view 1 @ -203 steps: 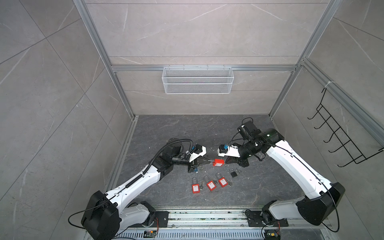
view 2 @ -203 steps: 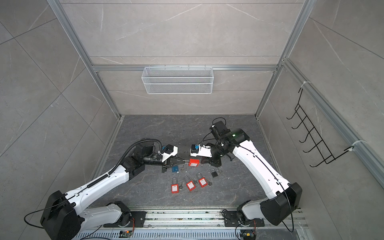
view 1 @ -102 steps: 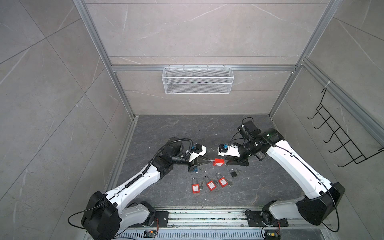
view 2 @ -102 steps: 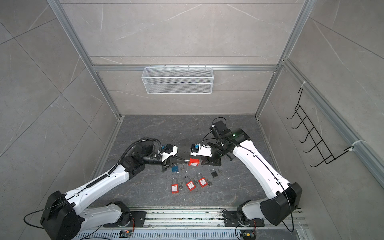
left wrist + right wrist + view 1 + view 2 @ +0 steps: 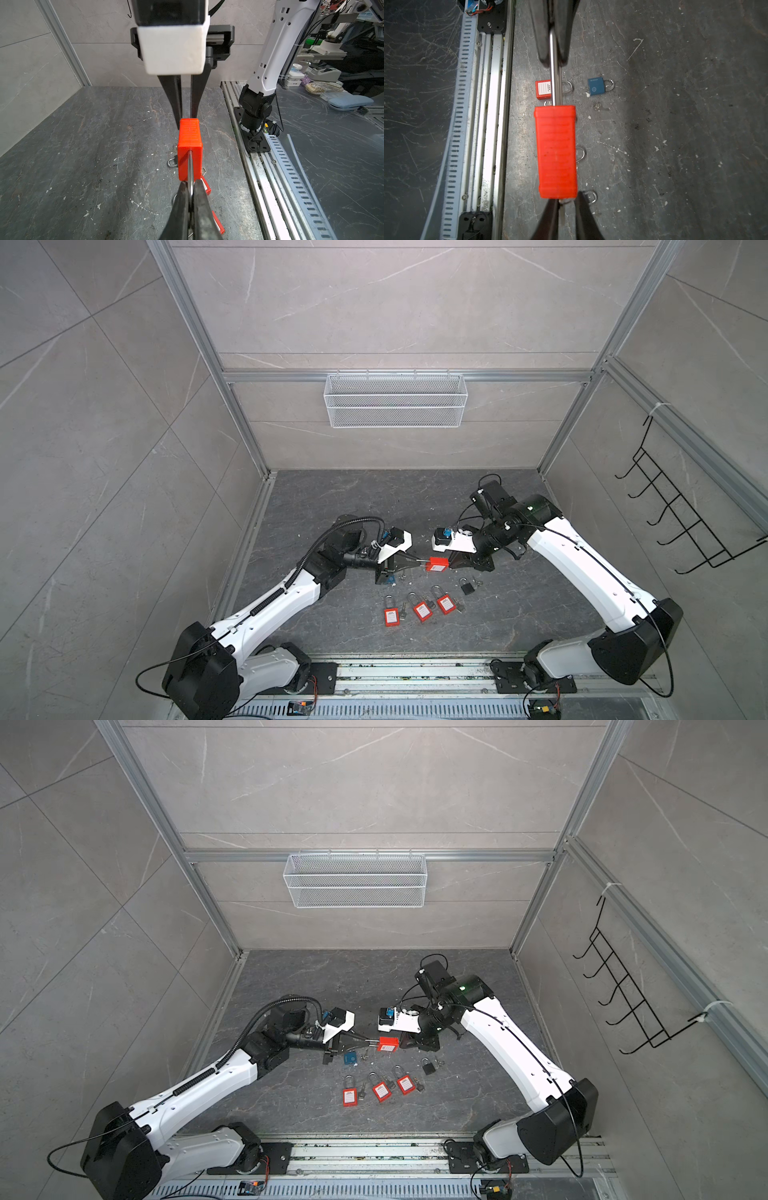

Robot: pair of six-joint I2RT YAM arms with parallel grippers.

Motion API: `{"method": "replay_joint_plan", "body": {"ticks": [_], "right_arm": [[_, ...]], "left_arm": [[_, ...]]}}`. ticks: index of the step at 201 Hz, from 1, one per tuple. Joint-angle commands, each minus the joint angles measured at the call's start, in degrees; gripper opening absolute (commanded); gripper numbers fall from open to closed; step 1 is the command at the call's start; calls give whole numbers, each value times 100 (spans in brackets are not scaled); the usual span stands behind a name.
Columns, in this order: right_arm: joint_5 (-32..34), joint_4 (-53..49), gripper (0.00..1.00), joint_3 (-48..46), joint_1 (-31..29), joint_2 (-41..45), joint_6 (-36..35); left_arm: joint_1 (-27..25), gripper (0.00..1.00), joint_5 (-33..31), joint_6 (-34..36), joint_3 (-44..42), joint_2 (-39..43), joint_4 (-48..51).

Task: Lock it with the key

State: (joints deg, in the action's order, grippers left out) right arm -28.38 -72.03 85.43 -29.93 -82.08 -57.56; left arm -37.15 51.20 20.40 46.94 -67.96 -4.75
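A red padlock [image 5: 438, 564] [image 5: 387, 1044] hangs level above the floor between my two grippers. My left gripper [image 5: 415, 562] [image 5: 191, 187] is shut on its steel shackle [image 5: 190, 166] [image 5: 555, 83]. My right gripper [image 5: 453, 564] [image 5: 566, 202] stands at the lock's base. The key [image 5: 562, 209] sticks out of that base between the two fingers. It lies against one finger, and a narrow gap separates it from the other. In the left wrist view the padlock [image 5: 189, 149] hides the key.
Three red padlocks [image 5: 390, 616] [image 5: 422, 610] [image 5: 444, 605] with keys lie on the floor below. A small black padlock [image 5: 466, 587] and a blue padlock [image 5: 350, 1058] [image 5: 596, 86] lie nearby. A wire basket [image 5: 395, 400] hangs on the back wall and a hook rack [image 5: 685, 531] at the right.
My right gripper's fingers have loosened at the padlock's base and stand a little apart. The padlock and my left arm have stayed in place; my right arm has shifted slightly toward the padlock.
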Motion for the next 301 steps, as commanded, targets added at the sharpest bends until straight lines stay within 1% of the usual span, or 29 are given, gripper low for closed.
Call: {"method": "replay_joint_plan", "body": {"ticks": [1,35,44,71,98,163,178,214,242,258,275,288,301], "right_arm": [[13,-214,9,159,-38,-71,-102],[157,-232,4,74,-30,14,-133],[194,-207,1,30,-30,55,-140],[412,-196,0,-152,-28,156,-163],[837,-253,0,-259,4,193,-195],[728,-364,0,-274,242,281,-244],[781,-254,0,-367,327,281,-85],[824,213,0,-704,606,400,490],[752,698,0,-1128,747,702,840],[871,974,0,-1350,798,842,1101],[1042,1211,0,-1547,855,947,1324],[1230,1374,0,-1687,874,1020,1513],[1372,1557,0,-1840,893,1116,1697]], "left_arm": [[-34,0,241,40,237,37,-292],[-21,0,141,220,281,80,-54],[-21,0,107,264,264,107,6],[-9,0,40,383,263,202,192],[0,0,-13,481,253,286,330],[17,0,-100,649,246,354,553],[33,0,-117,768,323,341,756],[193,0,-92,1156,750,195,1677],[252,0,-203,1489,1150,-15,2467],[261,0,-357,1795,1609,-341,3274],[259,0,-505,2129,2246,-843,4381],[260,0,-783,2495,2776,-1295,5288],[258,0,-1048,2662,3189,-1697,5899]]}}
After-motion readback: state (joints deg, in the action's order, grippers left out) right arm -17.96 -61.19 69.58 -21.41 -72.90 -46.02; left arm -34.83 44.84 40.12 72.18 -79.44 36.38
